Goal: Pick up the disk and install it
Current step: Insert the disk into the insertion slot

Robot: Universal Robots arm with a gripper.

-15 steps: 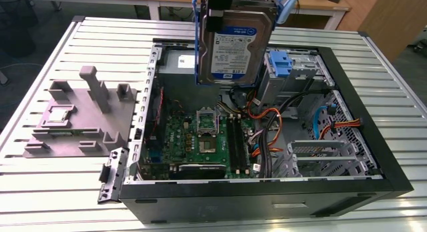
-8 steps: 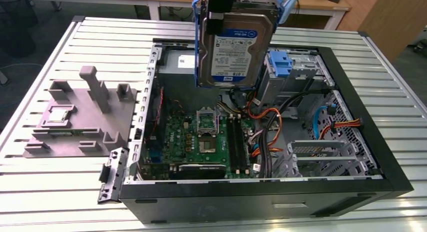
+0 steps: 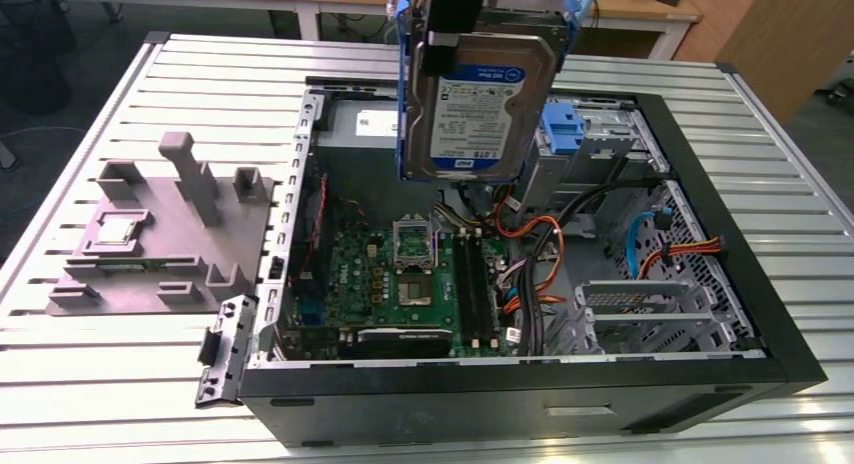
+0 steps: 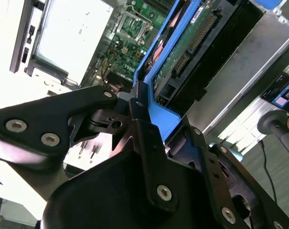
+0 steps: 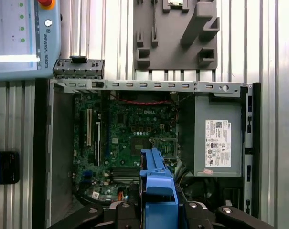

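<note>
The gripper (image 3: 455,24) holds the disk (image 3: 483,104) upright in the air above the open computer case (image 3: 534,384), clear of everything inside it. In the exterior view the disk's white-and-blue label faces the camera, and the arm above the gripper is cut off by the frame edge. In the second wrist view the black fingers (image 4: 94,102) pinch the blue rail at the disk's end; its green circuit-board underside (image 4: 192,43) runs away from the gripper (image 4: 137,107). In the first wrist view only the blue rail end (image 5: 158,191) of the disk shows, clamped between the gripper's two sides (image 5: 158,210).

Below lies the motherboard (image 3: 400,274), partly hidden by the hanging disk, as is the grey power-supply box (image 5: 216,138) in the exterior view. A bare blue bracket (image 3: 563,124) sits in the drive cage just beside the disk on the exterior view's right. Orange cables (image 3: 534,264) tangle near it. A grey fixture (image 3: 160,234) rests on the slatted table (image 3: 107,384), beside the case.
</note>
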